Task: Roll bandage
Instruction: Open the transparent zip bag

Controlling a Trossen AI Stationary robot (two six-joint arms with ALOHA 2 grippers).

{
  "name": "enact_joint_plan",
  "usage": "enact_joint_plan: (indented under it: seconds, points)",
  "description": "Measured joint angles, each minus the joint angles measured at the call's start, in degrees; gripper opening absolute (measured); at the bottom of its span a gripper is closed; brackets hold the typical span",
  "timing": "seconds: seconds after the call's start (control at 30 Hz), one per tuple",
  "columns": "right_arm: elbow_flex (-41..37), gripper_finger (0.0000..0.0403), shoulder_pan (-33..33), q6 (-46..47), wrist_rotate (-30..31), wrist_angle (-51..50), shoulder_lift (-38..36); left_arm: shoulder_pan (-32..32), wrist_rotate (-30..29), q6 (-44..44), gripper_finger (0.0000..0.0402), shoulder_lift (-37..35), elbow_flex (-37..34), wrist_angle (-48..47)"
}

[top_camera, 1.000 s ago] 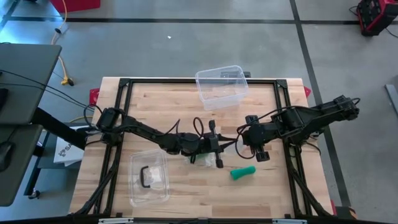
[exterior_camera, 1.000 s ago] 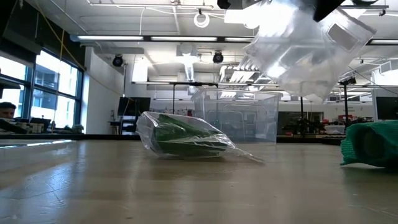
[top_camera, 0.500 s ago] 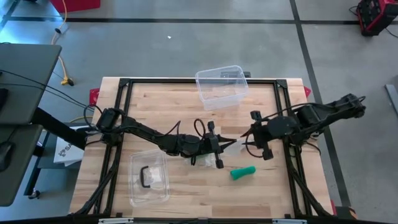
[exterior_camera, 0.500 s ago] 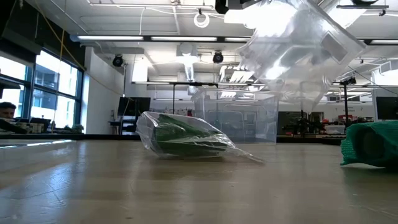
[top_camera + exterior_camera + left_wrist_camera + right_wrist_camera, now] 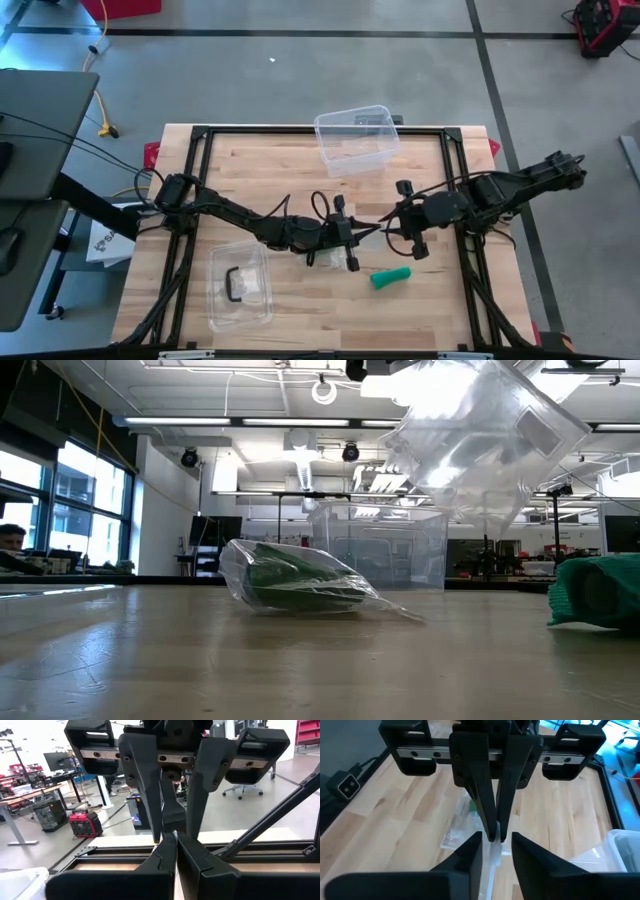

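Observation:
A clear plastic bag hangs above the table's middle, with my left gripper shut on it. My right gripper faces it from the right. It is open, and its fingers stand either side of the bag's edge. The green bandage lies loosely rolled on the wood near my right gripper and also shows in the low view. A second bag with green contents lies on the table below my left gripper. My left gripper pinches an edge of the clear bag between its two fingertips, coming level from the table's left. The bag is lifted clear of the table and hangs tilted below the fingers. My right gripper: whether its open fingers touch the bag cannot be told.
A clear plastic bin stands at the table's far edge. A shallow clear tray with a dark item in it sits at the near left. Bare wood lies at the near right, beyond the bandage.
My right gripper has opened and let go of the clear bag's upper corner, and it has tipped up somewhat. The bag has stayed in my left gripper and has swung a little, and its freed corner now stands higher.

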Motion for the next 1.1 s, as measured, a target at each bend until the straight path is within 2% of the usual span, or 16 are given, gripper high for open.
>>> enact_joint_plan:
  seconds: [0.3, 0.6, 1.1]
  points:
    - [0.0, 0.0010, -0.3, 0.0, 0.0, -1.2, 0.7, -0.5, -0.2, 1.4, 0.0000, 0.0, 0.0, -0.2]
    - [0.1, 0.0008, -0.3, 2.6, 0.0, -5.4, 0.7, -2.4, -2.6, 3.5, 0.0000, -1.7, 0.0, -0.8]
    - [0.1, 0.0002, 0.2, 8.7, -0.2, -18.1, 0.7, -5.2, -5.5, 6.6, 0.0000, -4.1, 0.0, -2.2]
